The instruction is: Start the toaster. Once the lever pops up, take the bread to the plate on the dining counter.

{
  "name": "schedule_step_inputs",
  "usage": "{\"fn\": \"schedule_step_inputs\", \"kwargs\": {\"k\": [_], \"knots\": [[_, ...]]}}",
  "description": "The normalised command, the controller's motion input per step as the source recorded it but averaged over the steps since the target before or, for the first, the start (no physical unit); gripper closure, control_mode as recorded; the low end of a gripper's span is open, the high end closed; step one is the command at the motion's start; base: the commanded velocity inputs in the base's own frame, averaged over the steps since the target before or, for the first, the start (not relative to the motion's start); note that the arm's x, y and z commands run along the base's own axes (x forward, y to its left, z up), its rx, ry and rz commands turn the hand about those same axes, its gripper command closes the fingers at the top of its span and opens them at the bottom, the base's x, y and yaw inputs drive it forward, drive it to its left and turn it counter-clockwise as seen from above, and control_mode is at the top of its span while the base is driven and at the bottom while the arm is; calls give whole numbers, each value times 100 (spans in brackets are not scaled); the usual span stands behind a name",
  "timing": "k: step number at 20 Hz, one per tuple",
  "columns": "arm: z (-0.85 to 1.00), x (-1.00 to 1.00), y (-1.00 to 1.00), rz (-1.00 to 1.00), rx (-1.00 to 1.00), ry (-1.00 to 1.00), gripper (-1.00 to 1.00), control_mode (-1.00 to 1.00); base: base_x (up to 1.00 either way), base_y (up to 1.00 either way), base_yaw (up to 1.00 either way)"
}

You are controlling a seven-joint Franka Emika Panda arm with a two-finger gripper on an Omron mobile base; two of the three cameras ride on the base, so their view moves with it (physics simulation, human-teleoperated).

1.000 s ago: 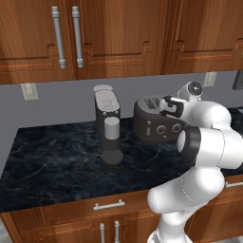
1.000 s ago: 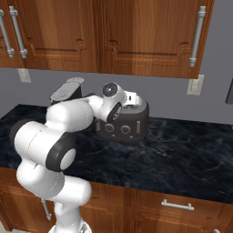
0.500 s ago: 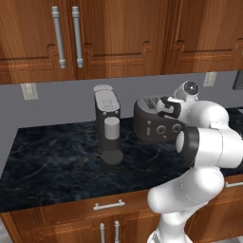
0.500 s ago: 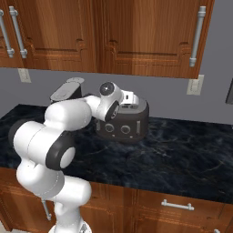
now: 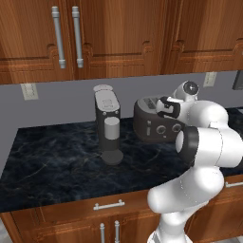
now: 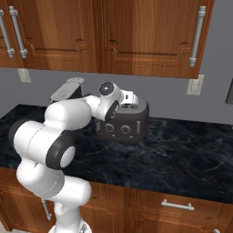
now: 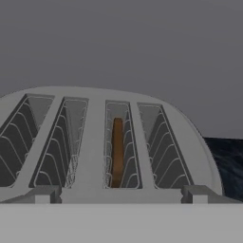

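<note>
black counter (image 5: 57,161) unchanged; gripper (image 7: 121,193), jaws spread, has crept further over toaster (image 7: 95,118) and bread (image 7: 116,152).

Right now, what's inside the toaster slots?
The bread stands on edge in one slot of the toaster; the other slots show bare wire guides. Its lower part is hidden.

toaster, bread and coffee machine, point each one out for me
toaster (image 6: 125,128), right base view, its front by the knobs
bread (image 7: 117,152), hand view, brown edge down in the slot
coffee machine (image 5: 107,111), left base view, its upper body
</note>
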Motion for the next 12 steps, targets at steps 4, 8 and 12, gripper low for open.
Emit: {"fn": "schedule_step_inputs", "kwargs": {"k": [4, 8, 12], "knots": [[0, 0, 0, 0, 0, 0, -100, -100, 0, 0, 0], [0, 0, 0, 0, 0, 0, -100, -100, 0, 0, 0], [0, 0, 0, 0, 0, 0, -100, -100, 0, 0, 0]]}}
